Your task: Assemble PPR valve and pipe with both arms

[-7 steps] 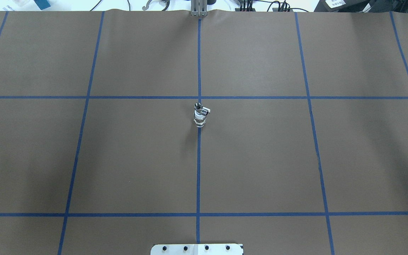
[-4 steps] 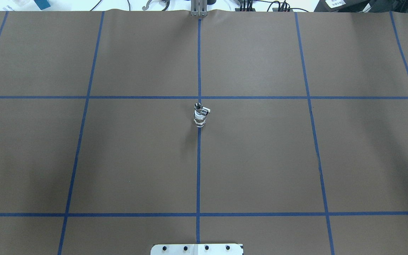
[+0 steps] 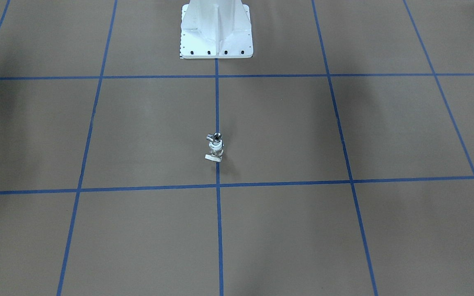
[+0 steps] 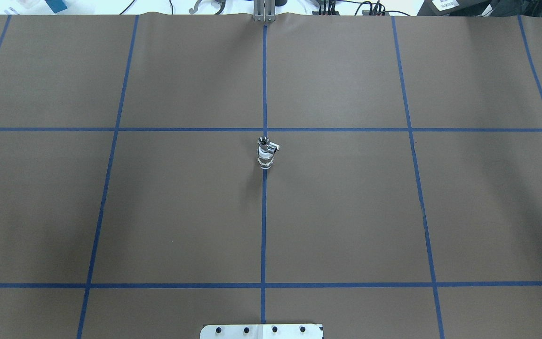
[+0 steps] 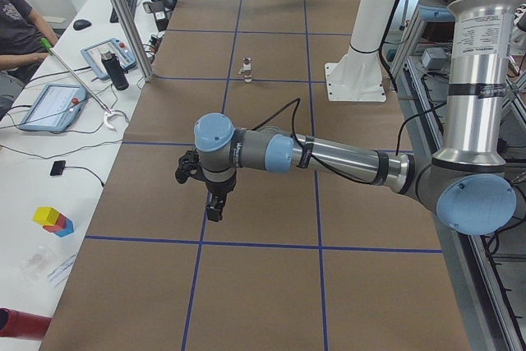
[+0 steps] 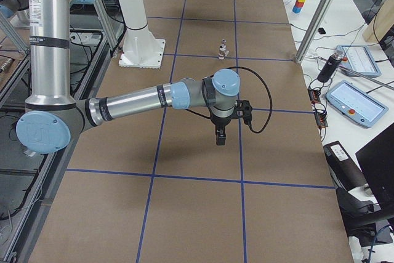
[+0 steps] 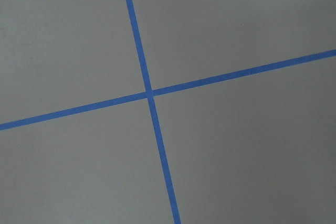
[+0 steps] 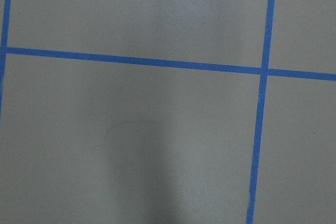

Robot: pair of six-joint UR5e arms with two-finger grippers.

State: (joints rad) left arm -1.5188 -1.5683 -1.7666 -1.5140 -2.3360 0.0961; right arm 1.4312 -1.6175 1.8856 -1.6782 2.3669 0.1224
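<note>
Zero movement across the overhead frames. Left gripper hung over bare bench, spread or pressed together: cannot tell. PPR valve stood upright just 6 o'clock of the tape crossing, pipe seated on top, nub toward 4 o'clock. Right gripper: cannot tell either. Assembly looked finished.

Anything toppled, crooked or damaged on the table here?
Nothing stands out. The pipe sits atop the valve, the pair upright on a blue tape line; the left gripper and right gripper hang well clear.
</note>
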